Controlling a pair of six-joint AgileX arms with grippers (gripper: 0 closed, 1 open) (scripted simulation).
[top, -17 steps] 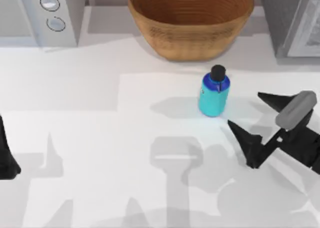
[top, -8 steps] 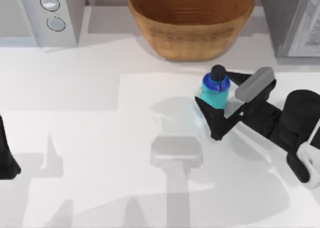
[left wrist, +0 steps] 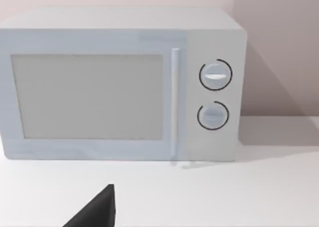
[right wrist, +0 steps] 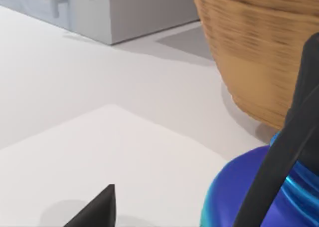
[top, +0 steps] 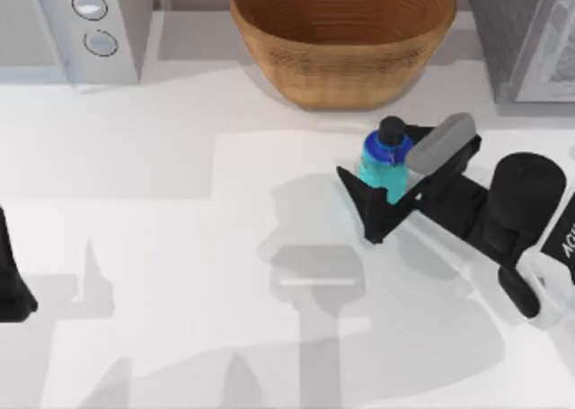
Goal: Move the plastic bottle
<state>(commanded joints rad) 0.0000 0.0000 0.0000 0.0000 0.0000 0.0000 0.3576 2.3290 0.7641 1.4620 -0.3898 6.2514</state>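
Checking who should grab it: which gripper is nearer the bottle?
Right. The right gripper straddles the bottle, one finger on each side. The left gripper sits parked at the table's far left edge.

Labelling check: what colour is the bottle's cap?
Black, on the plastic bottle; clearest in the top view.

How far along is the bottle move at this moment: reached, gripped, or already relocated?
Reached: the right gripper brackets the plastic bottle, one finger on each side. In hand: the grip itself; the fingers look open around it, not visibly clamped. Left: closing, lifting and moving, since the bottle stands upright on the table in front of the wicker bowl. The left arm sits parked at the table's left edge.
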